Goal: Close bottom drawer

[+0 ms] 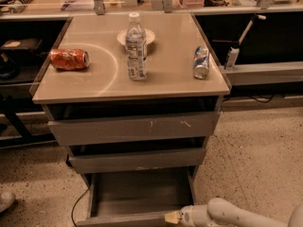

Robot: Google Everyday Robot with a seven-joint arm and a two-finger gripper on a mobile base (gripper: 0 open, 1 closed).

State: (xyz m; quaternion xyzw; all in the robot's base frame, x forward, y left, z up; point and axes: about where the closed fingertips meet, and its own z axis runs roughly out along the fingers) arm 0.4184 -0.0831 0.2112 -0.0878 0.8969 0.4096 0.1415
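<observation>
On the speckled floor (255,150) stands a grey cabinet (165,79), its bottom drawer (142,190) pulled out towards the near side. The gripper (170,217) sits at the drawer's front panel (123,220), right of centre; whether it is spread or closed cannot be told. Being stiff metal that likely slides easily, the drawer wants a flat push rather than a grasp

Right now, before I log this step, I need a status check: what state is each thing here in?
bottom drawer: open, pulled out farthest, inside bare.
middle drawer: partly open.
top drawer: partly open.
water bottle: upright, capped.
orange can: lying on its side.
blue can: upright.
pincer: low, at the bottom drawer's front panel.
</observation>
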